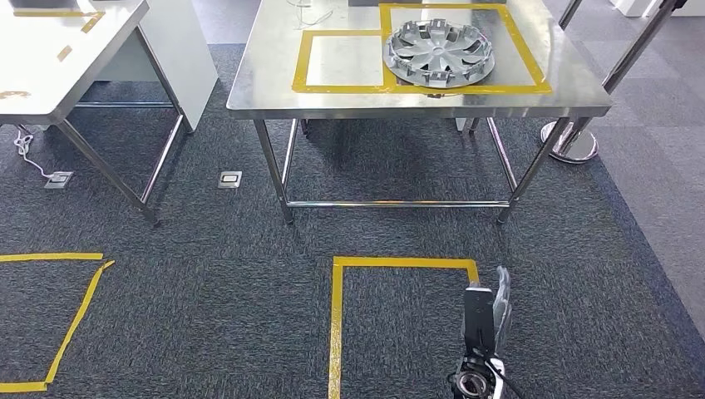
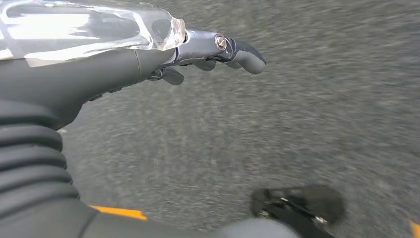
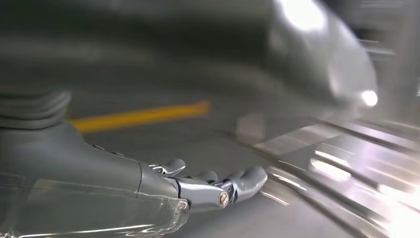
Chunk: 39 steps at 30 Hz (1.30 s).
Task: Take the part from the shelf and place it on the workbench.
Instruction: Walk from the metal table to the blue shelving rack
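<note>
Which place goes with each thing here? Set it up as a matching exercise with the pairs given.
Things:
1. wheel cover
2. right hand
3. floor socket
4. small taped square

Places:
A. on the carpet, left of the workbench legs
B. bare steel beside the part
C. in the large taped frame on the workbench
D. low, above the floor tape

Pairs: 1-C, 2-D, 3-A, 4-B

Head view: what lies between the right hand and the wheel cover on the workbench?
In the head view, between the right hand and the wheel cover lie yellow floor tape, bare carpet and the workbench front edge.
</note>
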Available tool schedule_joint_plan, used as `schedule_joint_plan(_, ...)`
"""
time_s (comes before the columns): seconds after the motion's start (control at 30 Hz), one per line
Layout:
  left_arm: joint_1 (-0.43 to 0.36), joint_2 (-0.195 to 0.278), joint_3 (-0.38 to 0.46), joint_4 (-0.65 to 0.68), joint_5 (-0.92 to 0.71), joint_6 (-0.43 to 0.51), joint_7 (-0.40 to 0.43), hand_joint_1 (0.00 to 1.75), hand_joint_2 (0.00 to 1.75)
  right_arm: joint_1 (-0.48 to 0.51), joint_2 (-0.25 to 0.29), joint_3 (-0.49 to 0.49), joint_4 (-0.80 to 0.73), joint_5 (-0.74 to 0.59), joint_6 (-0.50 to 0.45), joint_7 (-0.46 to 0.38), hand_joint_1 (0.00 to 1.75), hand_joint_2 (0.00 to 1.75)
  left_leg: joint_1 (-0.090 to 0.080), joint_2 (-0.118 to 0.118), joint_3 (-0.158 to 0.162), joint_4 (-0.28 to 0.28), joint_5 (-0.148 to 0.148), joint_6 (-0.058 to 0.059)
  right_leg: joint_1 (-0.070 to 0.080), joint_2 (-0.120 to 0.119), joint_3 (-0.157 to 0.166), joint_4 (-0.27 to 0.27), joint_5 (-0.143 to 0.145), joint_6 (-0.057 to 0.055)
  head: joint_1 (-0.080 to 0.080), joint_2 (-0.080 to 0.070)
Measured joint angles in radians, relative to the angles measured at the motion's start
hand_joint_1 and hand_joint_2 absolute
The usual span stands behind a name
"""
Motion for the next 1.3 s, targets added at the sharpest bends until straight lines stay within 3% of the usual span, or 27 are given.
schedule_joint_plan(0.1, 0.001, -0.002, 0.008, 0.000, -0.010, -0.008, 0.020, 0.00, 1.75, 0.010, -0.036, -0.031, 0.247, -0.004, 0.076, 0.311, 0.00, 1.75, 0.001, -0.003, 0.000, -0.007, 0.004, -0.006, 0.002, -0.001, 0.004, -0.008, 0.002, -0.008, 0.004, 0.000)
schedule_joint_plan(0.2, 0.004, -0.003, 0.019, 0.000, -0.011, -0.020, 0.034, 0.00, 1.75, 0.045, -0.054, -0.042, 0.401, 0.002, 0.157, 0.610, 0.00, 1.75, 0.000, 0.001, -0.006, -0.001, 0.002, -0.003, 0.001, 0.003, 0.001, -0.008, 0.006, 0.001, 0.006, 0.000)
schedule_joint_plan(0.23, 0.004, -0.003, 0.022, 0.000, -0.010, -0.024, 0.040, 0.00, 1.75, 0.052, -0.057, -0.044, 0.434, 0.001, 0.189, 0.680, 0.00, 1.75, 0.000, 0.003, -0.007, 0.000, 0.001, -0.002, 0.001, 0.005, 0.000, -0.008, 0.007, 0.003, 0.006, 0.000)
schedule_joint_plan(0.3, 0.004, -0.002, 0.028, 0.000, -0.009, -0.033, 0.051, 0.00, 1.75, 0.061, -0.059, -0.048, 0.486, 0.005, 0.245, 0.740, 0.00, 1.75, 0.000, 0.006, -0.008, 0.002, 0.001, -0.001, 0.001, 0.008, -0.002, -0.009, 0.009, 0.005, 0.006, 0.000)
schedule_joint_plan(0.4, 0.004, -0.001, 0.036, 0.000, -0.006, -0.046, 0.072, 0.00, 1.75, 0.064, -0.060, -0.047, 0.540, 0.022, 0.278, 0.750, 0.00, 1.75, 0.000, 0.007, -0.008, 0.003, 0.001, 0.001, 0.001, 0.009, -0.003, -0.008, 0.010, 0.008, 0.006, 0.000)
schedule_joint_plan(0.47, 0.004, 0.000, 0.043, 0.000, 0.037, -0.077, 0.085, 0.00, 1.75, 0.064, -0.062, -0.044, 0.559, 0.002, 0.309, 0.710, 0.00, 1.75, 0.000, 0.007, -0.008, 0.003, 0.003, 0.002, 0.001, 0.009, -0.003, -0.008, 0.011, 0.009, 0.006, 0.000)
schedule_joint_plan(0.57, 0.004, 0.002, 0.055, 0.000, 0.313, -0.163, 0.100, 0.00, 1.75, 0.062, -0.069, -0.042, 0.576, -0.097, 0.386, 0.544, 0.00, 1.75, 0.000, 0.009, -0.007, 0.003, 0.003, 0.003, 0.001, 0.010, -0.004, -0.007, 0.012, 0.009, 0.006, 0.000)
schedule_joint_plan(0.63, 0.003, 0.002, 0.061, 0.000, 0.479, -0.176, 0.103, 0.00, 1.75, 0.059, -0.070, -0.042, 0.584, -0.116, 0.391, 0.500, 0.00, 1.75, 0.001, 0.010, -0.006, 0.003, 0.004, 0.003, 0.001, 0.011, -0.003, -0.007, 0.012, 0.009, 0.006, 0.000)
schedule_joint_plan(0.77, 0.003, 0.003, 0.068, 0.000, 0.421, -0.156, 0.103, 0.00, 1.75, 0.057, -0.072, -0.042, 0.596, -0.092, 0.348, 0.519, 0.00, 1.75, 0.001, 0.010, -0.006, 0.003, 0.005, 0.003, 0.001, 0.011, -0.004, -0.005, 0.012, 0.009, 0.006, 0.000)
schedule_joint_plan(0.83, 0.003, 0.005, 0.070, 0.000, 0.355, -0.141, 0.101, 0.00, 0.87, 0.057, -0.075, -0.042, 0.599, -0.076, 0.321, 0.532, 0.00, 1.75, 0.001, 0.011, -0.006, 0.003, 0.005, 0.003, 0.001, 0.011, -0.004, -0.005, 0.012, 0.009, 0.006, 0.000)
schedule_joint_plan(0.9, 0.003, 0.005, 0.070, 0.000, 0.309, -0.129, 0.098, 0.00, 0.00, 0.056, -0.078, -0.042, 0.602, -0.062, 0.304, 0.540, 0.00, 0.87, 0.001, 0.011, -0.006, 0.003, 0.005, 0.003, 0.001, 0.011, -0.004, -0.005, 0.012, 0.009, 0.006, 0.000)
schedule_joint_plan(0.97, 0.003, 0.005, 0.070, 0.000, 0.264, -0.116, 0.096, 0.00, 0.00, 0.056, -0.079, -0.042, 0.605, -0.044, 0.285, 0.550, 0.00, 0.00, 0.001, 0.011, -0.006, 0.003, 0.005, 0.003, 0.001, 0.011, -0.004, -0.005, 0.013, 0.009, 0.006, 0.000)
schedule_joint_plan(1.3, 0.003, 0.005, 0.069, 0.000, 0.022, -0.064, 0.081, 0.00, 0.00, 0.053, -0.082, -0.035, 0.613, 0.064, 0.168, 0.603, 0.00, 0.00, 0.001, 0.011, -0.006, 0.003, 0.005, 0.003, 0.001, 0.011, -0.004, -0.005, 0.013, 0.009, 0.006, 0.000)
